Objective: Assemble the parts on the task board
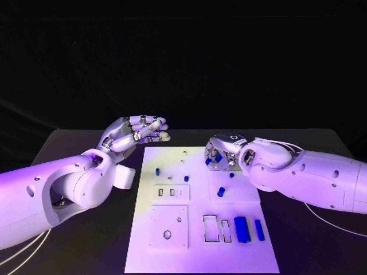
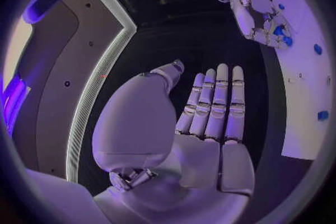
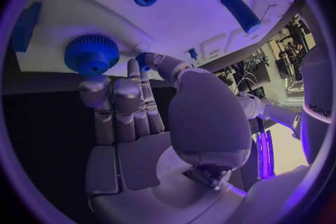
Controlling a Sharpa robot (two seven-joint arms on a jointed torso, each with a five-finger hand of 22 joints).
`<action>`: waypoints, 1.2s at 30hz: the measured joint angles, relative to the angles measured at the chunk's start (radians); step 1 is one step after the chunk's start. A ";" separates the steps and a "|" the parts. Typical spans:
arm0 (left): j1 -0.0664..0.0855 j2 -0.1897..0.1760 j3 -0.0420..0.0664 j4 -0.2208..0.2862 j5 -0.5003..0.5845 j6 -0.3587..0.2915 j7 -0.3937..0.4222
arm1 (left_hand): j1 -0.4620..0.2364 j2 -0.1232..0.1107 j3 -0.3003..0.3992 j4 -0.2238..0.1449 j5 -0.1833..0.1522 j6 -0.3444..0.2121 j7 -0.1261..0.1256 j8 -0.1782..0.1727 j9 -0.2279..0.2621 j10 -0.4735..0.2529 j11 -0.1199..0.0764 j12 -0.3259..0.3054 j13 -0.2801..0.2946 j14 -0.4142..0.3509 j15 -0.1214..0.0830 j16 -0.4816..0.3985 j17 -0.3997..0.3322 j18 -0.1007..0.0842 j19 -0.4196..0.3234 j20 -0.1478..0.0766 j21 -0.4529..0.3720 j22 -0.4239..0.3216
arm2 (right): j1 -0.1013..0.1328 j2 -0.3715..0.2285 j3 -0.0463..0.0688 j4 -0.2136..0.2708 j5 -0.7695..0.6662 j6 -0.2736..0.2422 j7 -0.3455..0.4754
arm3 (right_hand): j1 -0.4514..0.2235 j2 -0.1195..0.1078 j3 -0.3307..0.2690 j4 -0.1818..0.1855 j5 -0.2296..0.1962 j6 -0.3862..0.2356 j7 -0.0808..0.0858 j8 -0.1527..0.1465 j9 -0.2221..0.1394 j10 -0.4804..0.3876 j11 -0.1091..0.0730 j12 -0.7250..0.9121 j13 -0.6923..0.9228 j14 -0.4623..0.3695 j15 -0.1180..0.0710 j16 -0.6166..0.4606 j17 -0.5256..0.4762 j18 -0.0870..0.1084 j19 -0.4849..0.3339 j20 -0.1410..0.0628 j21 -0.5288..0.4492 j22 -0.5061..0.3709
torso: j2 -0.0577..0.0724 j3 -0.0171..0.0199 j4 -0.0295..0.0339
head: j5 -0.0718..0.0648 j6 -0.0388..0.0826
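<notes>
task board (image 1: pixel 202 252) sits mid-table (image 1: pixel 76 143). left hand (image 1: pixel 136 132) at board's 11 o'clock, off its corner. right hand (image 1: pixel 223 153) over the 1 o'clock area. two upright parts (image 1: pixel 248 230) at 5 o'clock.

The table (image 1: pixel 84 143) had a dark, matt top. The task board (image 1: pixel 202 252) looked like smooth, flat white plastic with a dull sheen. The small blue parts on it, such as a peg (image 1: pixel 241 228) and a ridged round knob (image 3: pixel 92 54), looked like moulded plastic, the knob's rim finely grooved. Both arms wore glossy white plastic shells. The left hand (image 1: pixel 136 133) and right hand (image 1: pixel 222 153) had pale, fairly matt fingers with silvery, metallic-looking joints.
</notes>
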 measured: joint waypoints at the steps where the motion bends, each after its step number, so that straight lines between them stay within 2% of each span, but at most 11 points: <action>1: 0.000 0.000 0.000 -0.003 0.000 0.000 0.000 | 0.000 0.000 0.000 0.000 0.000 0.000 0.000 0.000 0.000 0.000 0.000 0.000 0.000 -0.003 0.003 -0.002 0.000 0.000 0.000 0.000 -0.002 -0.001 | 0.000 -0.001 0.000 0.004 0.001 -0.007 -0.003 | 0.000 0.000 0.000 0.000 0.000 0.000 0.000 0.000 0.000 0.000 0.000 0.000 0.000 0.000 0.000 0.000 0.000 0.000 0.000 0.000 0.004 0.000 | 0.000 -0.0001 0.0000 | 0.001 0.000; 9: 0.000 -0.002 0.000 -0.027 0.005 0.000 -0.001 | 0.000 0.000 0.000 0.000 0.000 -0.004 -0.004 -0.005 -0.001 -0.004 0.004 -0.007 0.000 -0.003 0.003 -0.002 0.007 0.000 0.006 0.006 -0.002 -0.001 | 0.019 0.009 0.003 0.011 0.011 -0.038 -0.025 | 0.000 0.000 0.000 0.000 0.000 -0.009 -0.002 0.008 0.000 0.000 0.000 0.000 -0.001 0.000 0.000 0.006 0.000 0.000 0.000 0.000 0.004 0.004 | 0.001 -0.0004 -0.0007 | 0.005 0.005; 10: 0.000 -0.002 0.000 -0.030 0.007 0.000 -0.001 | 0.000 0.000 0.000 0.000 0.000 -0.006 -0.002 -0.005 -0.001 -0.004 0.004 -0.011 0.000 -0.003 0.003 -0.002 0.009 0.000 0.006 0.006 -0.002 -0.001 | 0.023 0.013 0.003 0.008 0.013 -0.041 -0.027 | 0.000 0.000 0.000 0.000 0.000 -0.012 -0.003 0.017 0.000 0.000 0.000 0.000 -0.001 0.000 0.000 0.008 0.000 0.000 0.000 0.000 0.004 0.006 | 0.001 -0.0004 -0.0007 | 0.005 0.005; 16: 0.000 -0.004 0.000 -0.044 0.023 -0.004 -0.004 | 0.000 0.000 -0.003 0.003 0.000 -0.011 -0.004 -0.009 -0.001 -0.004 0.004 -0.011 0.000 0.001 -0.001 -0.002 0.010 0.000 0.006 0.006 -0.002 -0.001 | 0.039 0.057 0.005 -0.030 0.030 -0.054 -0.037 | 0.000 0.000 0.000 0.000 -0.001 -0.014 -0.001 0.018 0.000 0.000 0.000 -0.001 -0.002 0.000 0.000 0.009 0.001 0.000 0.000 0.000 0.005 0.008 | 0.002 -0.0010 0.0020 | 0.004 0.007; 27: 0.001 -0.002 0.000 -0.051 0.041 -0.010 -0.008 | 0.000 0.000 -0.003 0.003 0.000 -0.011 -0.004 -0.009 -0.001 -0.007 0.007 -0.011 0.001 -0.002 0.002 -0.002 0.012 0.000 0.006 0.006 -0.002 -0.002 | 0.044 0.140 0.006 -0.104 0.055 -0.060 -0.040 | 0.000 0.000 0.001 0.002 -0.003 -0.024 0.001 0.018 0.001 0.000 0.000 -0.007 -0.002 0.000 0.000 0.019 0.007 0.000 0.000 0.000 0.008 0.012 | 0.006 -0.0016 0.0024 | 0.012 0.007; 29: 0.003 0.000 0.000 -0.052 0.042 -0.011 -0.009 | 0.000 0.000 -0.003 0.003 0.000 -0.011 -0.003 -0.009 -0.001 -0.007 0.007 -0.011 0.001 -0.003 0.003 -0.002 0.012 0.000 0.006 0.006 -0.002 -0.003 | 0.044 0.151 0.006 -0.112 0.058 -0.058 -0.040 | 0.000 0.000 0.002 0.002 -0.003 -0.028 0.003 0.018 0.023 0.000 0.000 -0.008 -0.002 0.000 0.000 0.019 0.006 0.000 0.000 0.000 0.008 0.012 | 0.006 -0.0019 0.0022 | 0.013 0.006; 36: 0.013 0.014 0.000 -0.058 0.046 -0.012 -0.012 | 0.000 0.000 -0.003 0.003 0.000 -0.011 -0.003 -0.009 -0.001 -0.007 0.007 -0.014 0.001 -0.003 0.003 -0.002 0.012 0.000 0.006 0.006 -0.002 -0.003 | 0.038 0.179 0.006 -0.139 0.072 -0.043 -0.040 | 0.000 0.000 0.000 0.006 -0.005 -0.039 0.003 0.023 0.045 0.000 0.000 -0.010 -0.002 0.000 0.000 0.019 0.004 0.000 0.000 0.000 0.008 0.011 | 0.010 -0.0052 0.0040 | 0.017 0.002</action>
